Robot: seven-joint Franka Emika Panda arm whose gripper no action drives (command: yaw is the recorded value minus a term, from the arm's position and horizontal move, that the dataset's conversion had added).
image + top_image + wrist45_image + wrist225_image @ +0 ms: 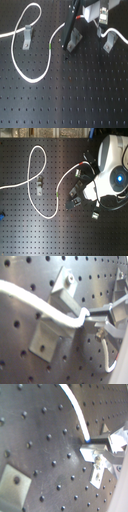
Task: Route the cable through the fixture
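Observation:
The white cable (pixel 22 75) comes in from the first exterior view's left, passes the left fixture (pixel 26 34), loops up and round, and curves back past its green band (pixel 50 47) to my gripper (pixel 81 16). The gripper is shut on the cable partway along it, beside the right fixture. In the second exterior view the cable (pixel 31 198), its green band (pixel 58 193) and the gripper (pixel 82 165) show from above. In the first wrist view the cable (pixel 35 300) lies across a metal fixture (pixel 47 338) and runs between the fingertips (pixel 88 312). In the second wrist view the cable (pixel 75 409) runs to the gripper (pixel 90 445).
A third fixture (pixel 111 42) stands at the first exterior view's right, with the same white cable (pixel 117 35) running over it. The black perforated board (pixel 75 100) carries everything. The white arm body (pixel 112 168) fills the second exterior view's right. A blue object (pixel 1 218) sits at the second exterior view's left edge.

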